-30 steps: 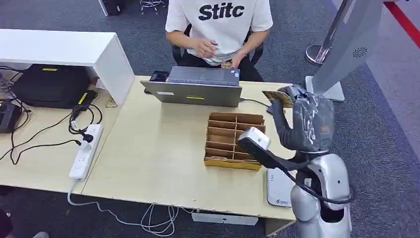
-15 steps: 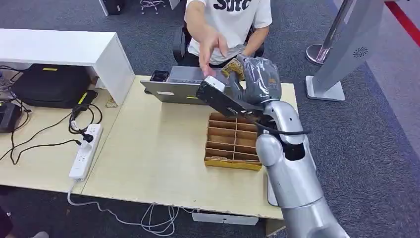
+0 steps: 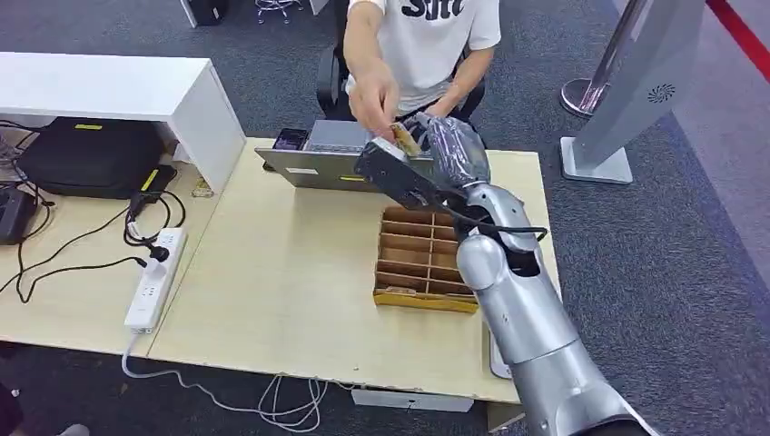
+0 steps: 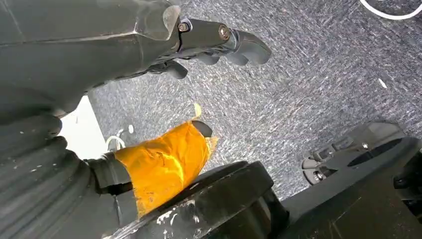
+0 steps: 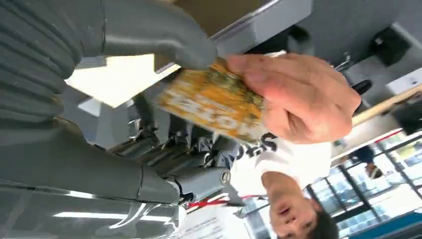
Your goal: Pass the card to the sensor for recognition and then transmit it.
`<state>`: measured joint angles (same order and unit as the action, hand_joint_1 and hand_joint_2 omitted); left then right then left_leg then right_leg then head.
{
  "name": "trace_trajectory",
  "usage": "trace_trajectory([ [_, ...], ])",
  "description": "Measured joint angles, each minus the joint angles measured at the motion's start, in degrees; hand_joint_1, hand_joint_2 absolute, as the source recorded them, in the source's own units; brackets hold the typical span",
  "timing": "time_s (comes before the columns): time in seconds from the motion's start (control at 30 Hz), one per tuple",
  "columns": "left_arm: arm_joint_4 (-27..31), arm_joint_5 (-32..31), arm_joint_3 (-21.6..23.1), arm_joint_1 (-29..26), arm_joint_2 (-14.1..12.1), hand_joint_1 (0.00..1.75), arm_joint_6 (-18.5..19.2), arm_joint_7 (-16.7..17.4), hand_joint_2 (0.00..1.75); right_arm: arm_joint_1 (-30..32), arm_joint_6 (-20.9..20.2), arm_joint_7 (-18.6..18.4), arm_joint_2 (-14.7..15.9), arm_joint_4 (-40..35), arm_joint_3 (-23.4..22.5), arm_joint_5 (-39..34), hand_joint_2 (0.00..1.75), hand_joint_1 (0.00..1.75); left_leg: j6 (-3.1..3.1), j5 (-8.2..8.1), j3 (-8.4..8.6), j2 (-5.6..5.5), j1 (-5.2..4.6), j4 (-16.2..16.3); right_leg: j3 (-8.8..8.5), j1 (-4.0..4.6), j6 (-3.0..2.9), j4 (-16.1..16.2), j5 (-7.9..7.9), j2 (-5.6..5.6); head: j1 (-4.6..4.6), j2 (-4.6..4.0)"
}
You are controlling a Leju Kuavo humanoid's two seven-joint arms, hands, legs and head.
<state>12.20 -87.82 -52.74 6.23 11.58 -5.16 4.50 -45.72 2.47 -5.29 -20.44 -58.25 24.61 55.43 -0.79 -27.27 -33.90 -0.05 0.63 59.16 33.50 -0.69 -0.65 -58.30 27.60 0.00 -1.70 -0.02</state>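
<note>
My right hand is raised over the back of the table, above the laptop. It is open, releasing a yellow patterned card. A seated person's hand reaches across and grips the same card. The right wrist view shows my thumb at the card while the person's hand holds its other end. The flat white sensor pad lies at the table's front right edge, mostly hidden behind my arm. My left hand hangs over grey carpet, fingers spread and holding nothing.
A brown divided box sits on the table under my right forearm. A white power strip with cables lies at the left, near a white shelf and a black bag. A grey kiosk stand is at the back right.
My right arm swung with the card from the table's right side to above the laptop. The person reached out and now grips the card.
</note>
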Motion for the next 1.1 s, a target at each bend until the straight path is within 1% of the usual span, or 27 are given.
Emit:
trace_trajectory([
  [0.13,0.0,0.09,0.0,-0.04,0.0,0.0,-0.39,0.0,1.75,1.45,0.17,2.43,-0.02,-1.62,0.17,-0.33,1.75,0.0,0.0,0.0,0.0,-0.01,0.0,-0.01,-0.01,0.0,0.0,0.0,0.01,-0.02,0.0,0.0],
  [0.2,0.0,0.2,0.0,-0.07,-0.02,0.0,-0.57,0.0,1.75,2.77,-0.46,4.0,-0.04,-3.48,0.17,-0.79,1.75,0.0,0.0,0.0,0.0,-0.01,0.0,-0.01,-0.01,0.0,0.0,0.0,0.01,-0.02,0.0,0.0],
  [0.43,0.0,0.87,-0.65,-0.47,-0.11,0.0,-1.35,-0.26,1.75,10.21,-3.82,10.48,-0.04,-13.24,-0.2,-1.46,1.75,0.0,0.0,0.0,0.0,-0.02,0.0,-0.01,-0.02,0.0,0.0,0.01,0.01,-0.03,0.0,0.0],
  [0.5,0.0,1.4,-1.12,-0.73,-0.2,0.0,-1.53,-0.39,1.75,13.12,-3.87,11.76,-0.02,-16.07,-0.11,-0.91,1.75,0.0,0.01,-0.01,0.01,-0.01,0.0,-0.01,-0.01,0.0,0.0,0.02,0.02,-0.03,0.0,0.0],
  [0.57,0.0,1.79,-1.53,-0.88,-0.22,0.0,-1.62,-0.44,1.75,15.66,-2.83,12.08,0.26,-18.27,0.61,1.28,1.75,0.0,0.01,-0.01,0.01,-0.01,0.0,-0.01,-0.01,0.0,0.0,0.03,0.03,-0.03,0.0,0.0],
  [0.6,0.0,1.88,-1.88,-0.93,-0.22,0.0,-1.7,-0.42,1.75,17.3,-1.5,11.95,0.66,-19.57,1.25,3.4,1.75,0.0,0.02,-0.02,0.0,-0.02,0.0,-0.01,-0.01,0.0,-0.01,0.03,0.04,-0.03,0.0,0.0],
  [0.67,0.0,2.03,-2.41,-1.02,-0.22,0.0,-1.77,-0.42,1.75,19.77,1.34,11.17,1.49,-21.4,2.41,7.24,1.75,0.0,0.03,-0.03,0.01,-0.01,0.0,-0.01,-0.01,0.0,0.0,0.03,0.04,-0.03,0.0,0.0],
  [0.8,0.0,2.23,-3.04,-1.08,-0.2,0.0,-2.08,-0.35,1.75,23.73,5.15,9.46,3.73,-23.67,3.61,12.76,1.75,0.0,0.03,-0.03,0.01,-0.01,0.0,-0.01,-0.03,0.0,0.0,0.04,0.04,-0.04,0.0,0.0],
  [0.97,0.0,2.56,-4.06,-1.13,-0.2,0.0,-2.34,0.06,1.75,27.77,7.78,9.57,6.23,-23.85,3.1,14.97,1.75,0.0,0.03,-0.02,0.02,-0.01,-0.01,-0.01,-0.04,0.0,0.0,0.04,0.03,-0.04,0.0,0.0],
  [1.1,0.0,2.75,-4.7,-1.15,-0.2,0.0,-2.43,0.17,1.75,30.36,8.68,9.97,7.63,-23.85,1.9,15.3,1.75,0.0,0.03,-0.03,0.02,-0.01,0.0,-0.01,-0.04,0.0,0.0,0.04,0.03,-0.04,0.0,0.0],
])
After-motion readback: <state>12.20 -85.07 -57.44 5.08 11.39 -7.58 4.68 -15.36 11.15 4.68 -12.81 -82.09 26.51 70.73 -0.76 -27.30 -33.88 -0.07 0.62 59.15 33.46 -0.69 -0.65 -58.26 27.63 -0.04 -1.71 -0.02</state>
